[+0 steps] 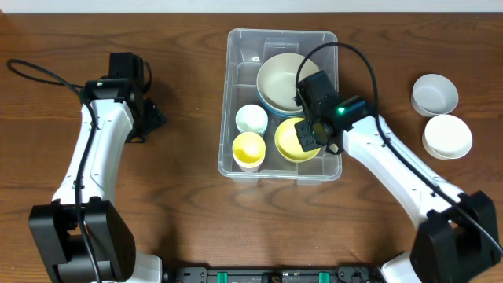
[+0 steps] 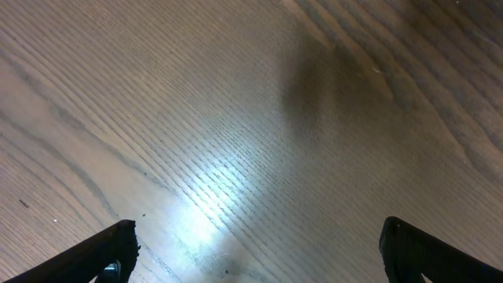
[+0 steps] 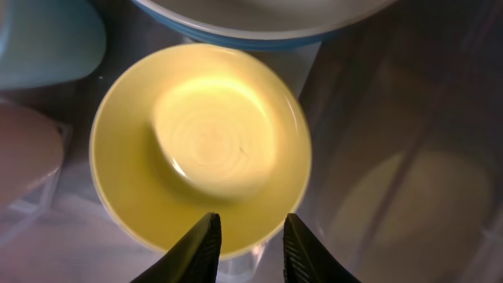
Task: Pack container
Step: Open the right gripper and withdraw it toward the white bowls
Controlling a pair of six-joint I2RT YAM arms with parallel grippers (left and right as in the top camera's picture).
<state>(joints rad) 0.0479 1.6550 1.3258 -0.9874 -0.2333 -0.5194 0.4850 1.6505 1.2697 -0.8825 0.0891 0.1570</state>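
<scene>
1. The container [image 1: 236, 47] sits in the upper middle of the overhead view, on the wood table [image 1: 181, 220].
2. Four dishes are inside it:
   - a large bowl [image 1: 279, 79], cream with a blue outside, in the upper right part
   - a pale cup [image 1: 251, 119] in the left middle
   - a yellow cup [image 1: 248, 149] at the lower left
   - a yellow bowl [image 1: 289, 145] at the lower right
3. The right claw [image 1: 312, 135] hangs inside the container, over the right side of the yellow bowl.
4. In the right wrist view the claw's two dark fingers [image 3: 200, 248] rise from the bottom edge with a narrow gap between them.
   - The near rim of the yellow bowl runs across that gap.
   - Nothing is pinched between the fingers.
   - Whether they touch the rim cannot be told.
5. The same view shows the yellow bowl upright and filling the middle. The large bowl's blue-edged rim is along the top, and the pale cup is in the upper left corner.
6. The left claw [image 1: 151, 118] is in the left half of the overhead view, well apart from the container.
7. In the left wrist view it is spread wide, one tip in each bottom corner, over bare wood and holding nothing.
8. Two white bowls [image 1: 435, 94] stand just beside each other on the table at the right of the overhead view, outside the container.
</scene>
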